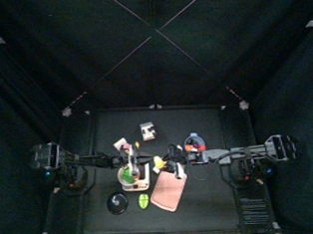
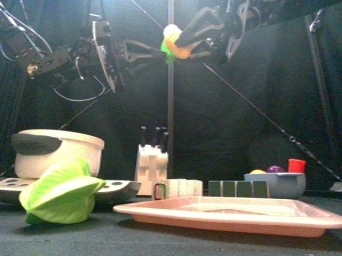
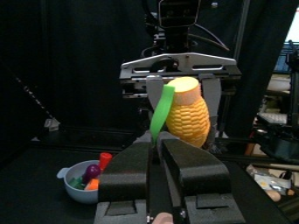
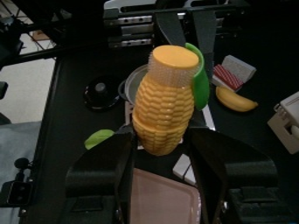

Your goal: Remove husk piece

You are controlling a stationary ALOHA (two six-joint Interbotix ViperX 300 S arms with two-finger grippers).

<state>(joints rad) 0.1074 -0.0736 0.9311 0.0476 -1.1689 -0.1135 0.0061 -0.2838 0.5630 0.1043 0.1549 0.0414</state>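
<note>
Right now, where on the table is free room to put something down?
The pink board is bare. The table to the right of it, in the top view, looks bare too. Left of the board is crowded: white pot, pale green piece.

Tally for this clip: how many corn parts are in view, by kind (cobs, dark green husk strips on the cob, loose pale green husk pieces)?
Corn cob: 1
Dark green husk strip on the cob: 1
Pale green husk piece, lying loose: 1
Total: 3
</note>
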